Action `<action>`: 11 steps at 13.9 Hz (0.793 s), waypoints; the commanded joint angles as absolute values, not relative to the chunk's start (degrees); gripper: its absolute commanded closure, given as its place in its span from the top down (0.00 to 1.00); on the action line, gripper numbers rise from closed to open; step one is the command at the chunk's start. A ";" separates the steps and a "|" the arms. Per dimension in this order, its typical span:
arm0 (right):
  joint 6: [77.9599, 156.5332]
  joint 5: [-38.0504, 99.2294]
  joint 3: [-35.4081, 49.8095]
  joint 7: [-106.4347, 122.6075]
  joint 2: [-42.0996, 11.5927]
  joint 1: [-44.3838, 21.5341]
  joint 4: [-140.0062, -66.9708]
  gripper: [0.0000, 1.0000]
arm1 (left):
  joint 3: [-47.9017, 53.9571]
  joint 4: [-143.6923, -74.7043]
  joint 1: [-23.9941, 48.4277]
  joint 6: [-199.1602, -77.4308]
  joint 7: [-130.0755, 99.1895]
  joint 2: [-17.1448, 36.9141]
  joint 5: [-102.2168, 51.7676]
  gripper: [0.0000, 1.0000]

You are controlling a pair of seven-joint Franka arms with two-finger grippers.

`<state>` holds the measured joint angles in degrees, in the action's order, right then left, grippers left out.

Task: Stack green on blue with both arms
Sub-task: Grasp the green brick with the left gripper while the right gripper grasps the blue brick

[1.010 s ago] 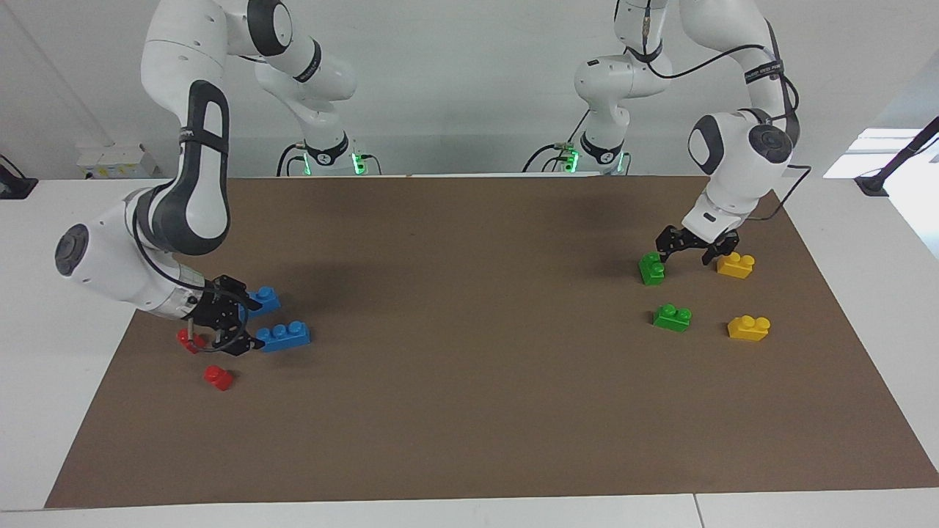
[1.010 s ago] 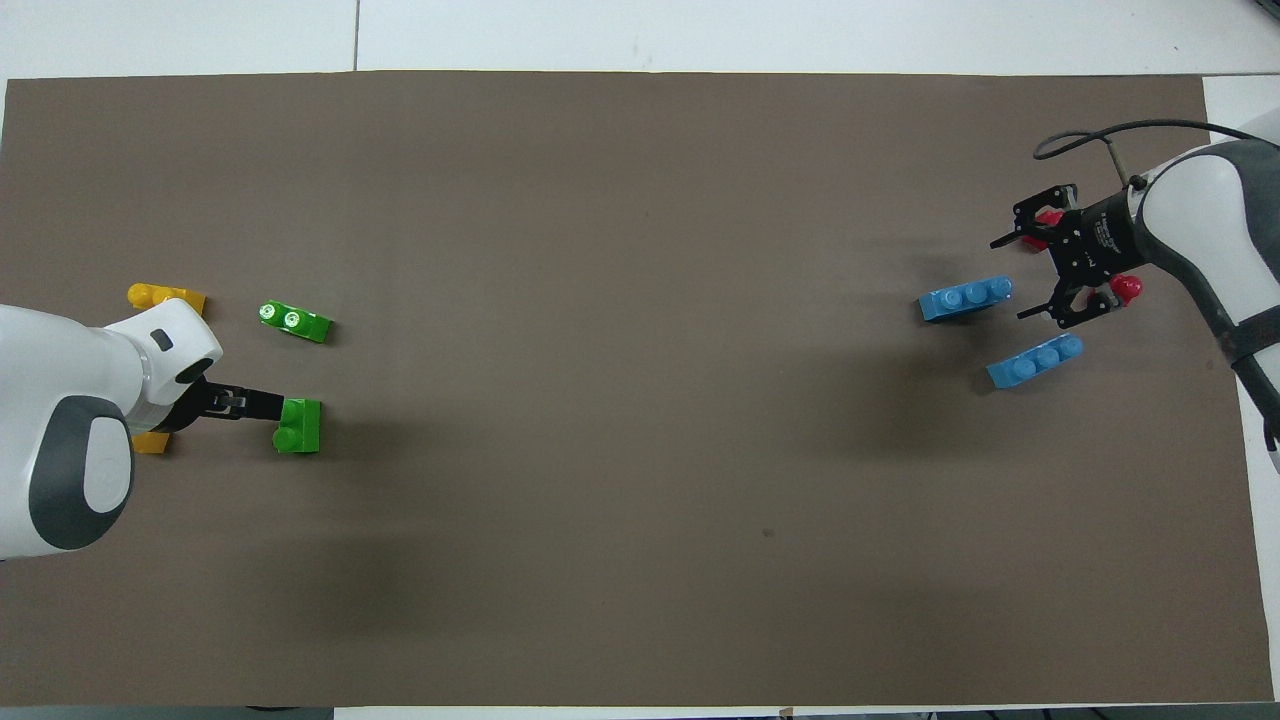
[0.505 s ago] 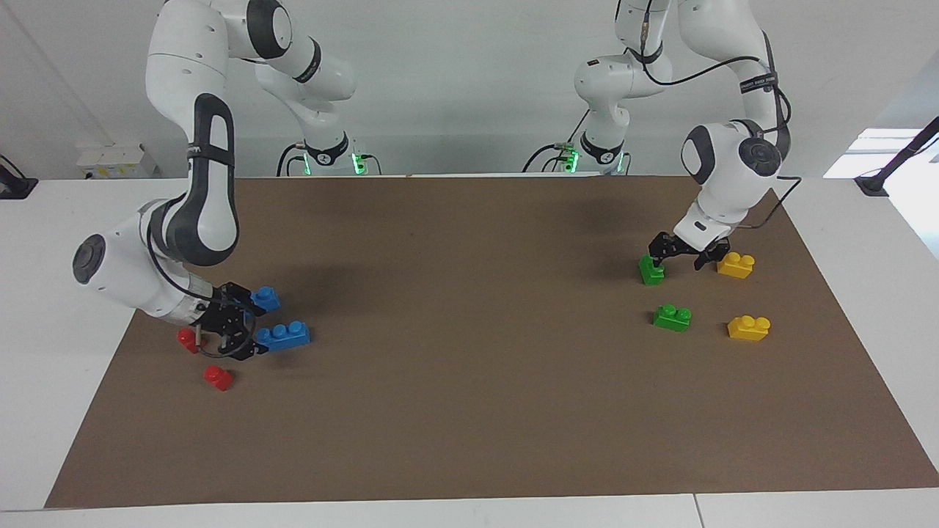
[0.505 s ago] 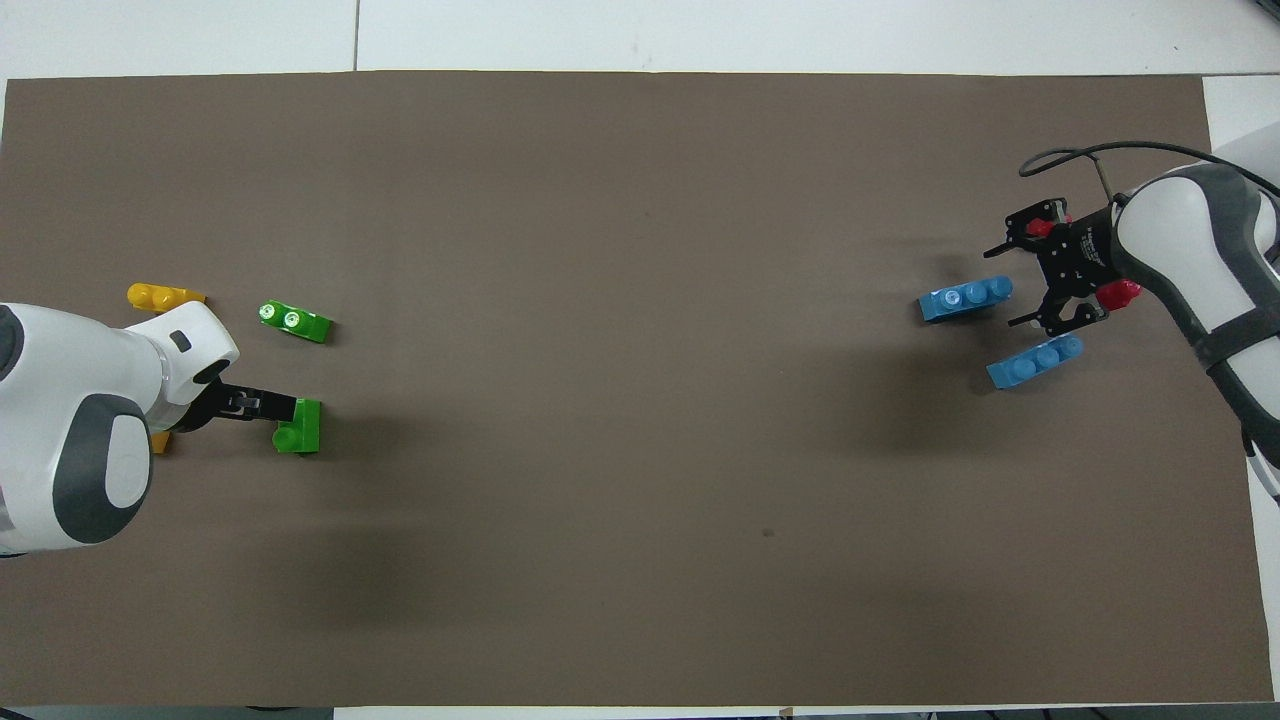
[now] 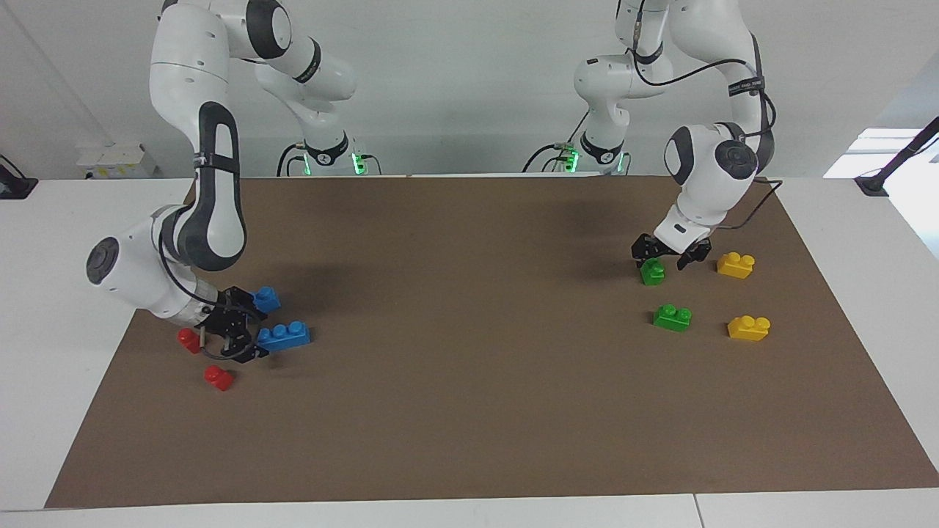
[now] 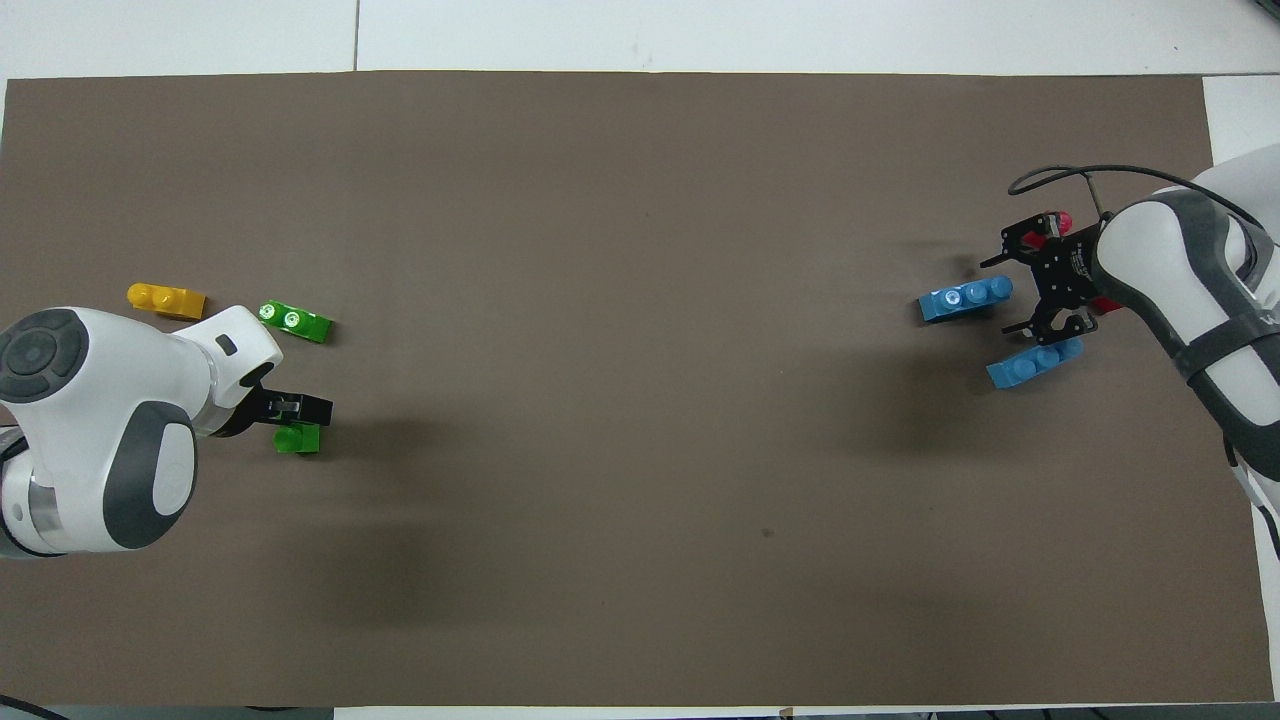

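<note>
Green brick (image 5: 651, 272) sits just under the left gripper (image 5: 670, 252), fingers spread; the right gripper (image 5: 238, 330), wide open, hovers beside the blue brick (image 5: 283, 336).

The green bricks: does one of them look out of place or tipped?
No. The green brick under the left gripper sits upright, studs pointing up. The other green brick sits flat, studs up. The blue bricks by the right gripper look normal.

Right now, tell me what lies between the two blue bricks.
The right claw hangs there, between the farther blue brick and the nearer blue brick, clearest in the overhead view.
</note>
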<state>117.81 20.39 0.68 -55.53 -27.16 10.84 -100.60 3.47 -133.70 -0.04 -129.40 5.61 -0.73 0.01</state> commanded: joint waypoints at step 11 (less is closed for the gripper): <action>117.96 24.52 1.23 -47.02 -26.19 11.60 -101.08 0.00 | 2.90 -136.42 0.88 -131.94 1.85 -0.79 -0.35 0.00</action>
